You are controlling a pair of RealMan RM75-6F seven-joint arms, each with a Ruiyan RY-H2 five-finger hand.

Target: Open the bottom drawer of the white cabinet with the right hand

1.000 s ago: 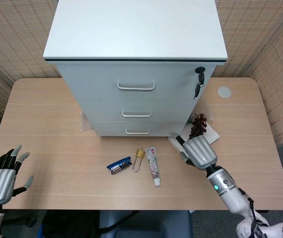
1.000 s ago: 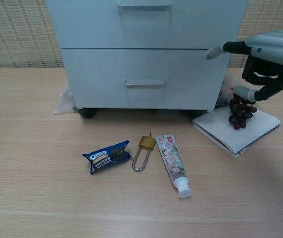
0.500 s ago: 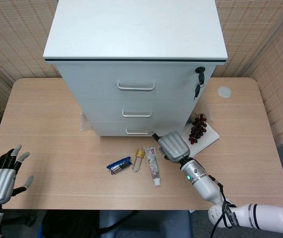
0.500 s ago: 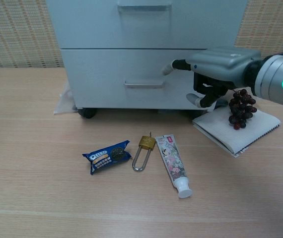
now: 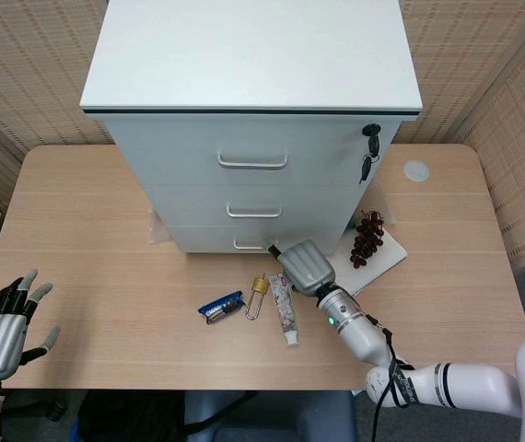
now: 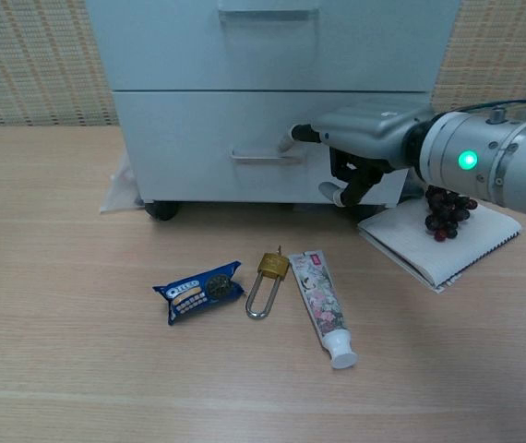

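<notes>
The white cabinet [image 5: 253,83] stands at the back of the table, all three drawers closed. Its bottom drawer [image 6: 198,148] carries a small silver handle [image 6: 266,158], which also shows in the head view as the lowest handle [image 5: 255,244]. My right hand [image 6: 364,138] is right in front of that drawer, holding nothing. One outstretched fingertip [image 6: 288,140] reaches the handle's right end; contact cannot be told. Its other fingers curl downward. From above, the right hand [image 5: 304,267] sits just right of the handle. My left hand [image 5: 0,331] hovers at the table's near left corner, fingers spread.
In front of the cabinet lie a blue snack packet [image 6: 198,291], a brass padlock [image 6: 265,277] and a toothpaste tube [image 6: 323,309]. Dark grapes [image 6: 448,210] rest on a white notebook [image 6: 438,245] beside my right forearm. Keys [image 5: 368,152] hang from the top drawer's lock.
My right hand has swung left from above the grapes and notebook to the bottom drawer's front, its fingertip now at the handle's right end. The left hand has barely moved.
</notes>
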